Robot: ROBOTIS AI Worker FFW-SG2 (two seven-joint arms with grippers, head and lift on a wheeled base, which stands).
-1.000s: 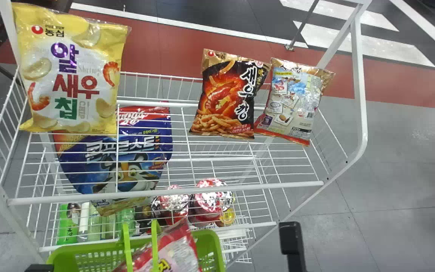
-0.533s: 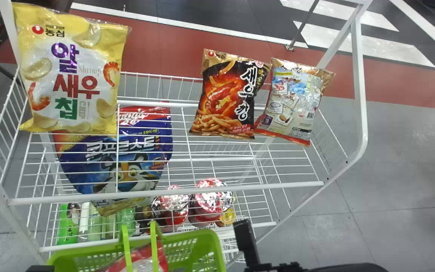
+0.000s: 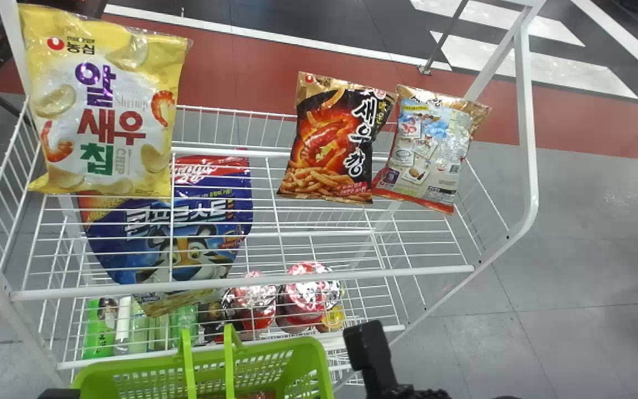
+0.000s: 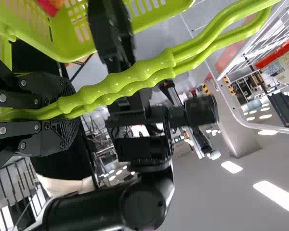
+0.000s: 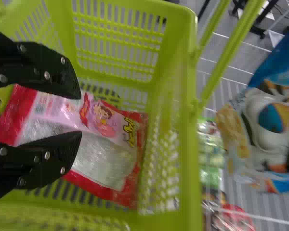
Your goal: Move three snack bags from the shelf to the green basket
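Fingers spread, the right gripper [image 3: 371,354] hovers over a red-and-pink plastic snack bag [image 5: 103,132] inside the green plastic basket [image 3: 322,368], whose twin handles [image 4: 130,79] the left gripper [image 3: 58,394] pinches.

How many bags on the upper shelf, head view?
3: yellow bag at the left end, black bag farther right, grey-white bag just right of that. Any tucked behind them could be hidden.

On the white wire shelf [image 3: 297,275], head view: yellow rectangular plastic bag [image 3: 103,111] at ten o'clock; black-and-orange plastic bag [image 3: 333,141] at twelve; silver-and-red plastic bag [image 3: 430,149] at two; before it, at seven, the green slotted plastic basket [image 3: 319,354], holding a pink-and-red plastic bag [image 5: 103,154].
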